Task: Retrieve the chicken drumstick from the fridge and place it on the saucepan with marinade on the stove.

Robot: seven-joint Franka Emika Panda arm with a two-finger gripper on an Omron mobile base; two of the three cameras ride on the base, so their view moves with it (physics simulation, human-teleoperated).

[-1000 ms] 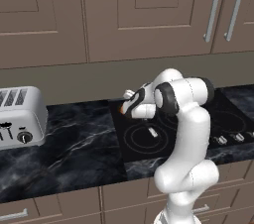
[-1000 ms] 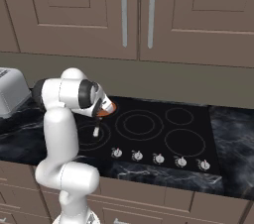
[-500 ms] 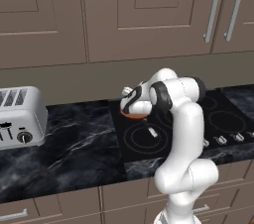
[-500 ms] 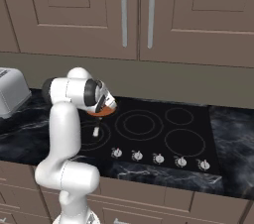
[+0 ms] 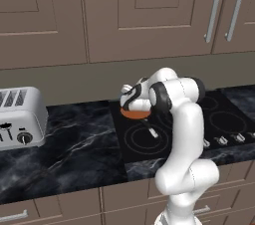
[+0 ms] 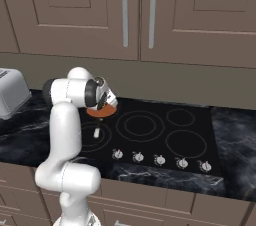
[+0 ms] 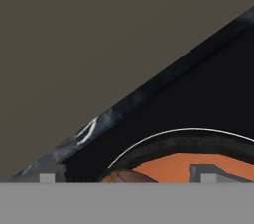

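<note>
Looking along the hand, I see the gripper (image 7: 124, 178) spread wide, holding nothing, just above the saucepan with marinade (image 7: 198, 161) on the stove (image 6: 165, 130). The chicken drumstick (image 7: 126, 177) lies in the orange marinade at the pan's edge; its long axis I cannot tell.

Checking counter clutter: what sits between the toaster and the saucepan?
Nothing: in the left base view, bare dark marble counter runs from the toaster to the saucepan on the stove.

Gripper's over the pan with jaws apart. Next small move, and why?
Probably lift the gripper straight up. Its jaws stand apart, nothing between them, and a brownish piece, likely the chicken drumstick, lies on the orange marinade in the saucepan on the stove.
</note>
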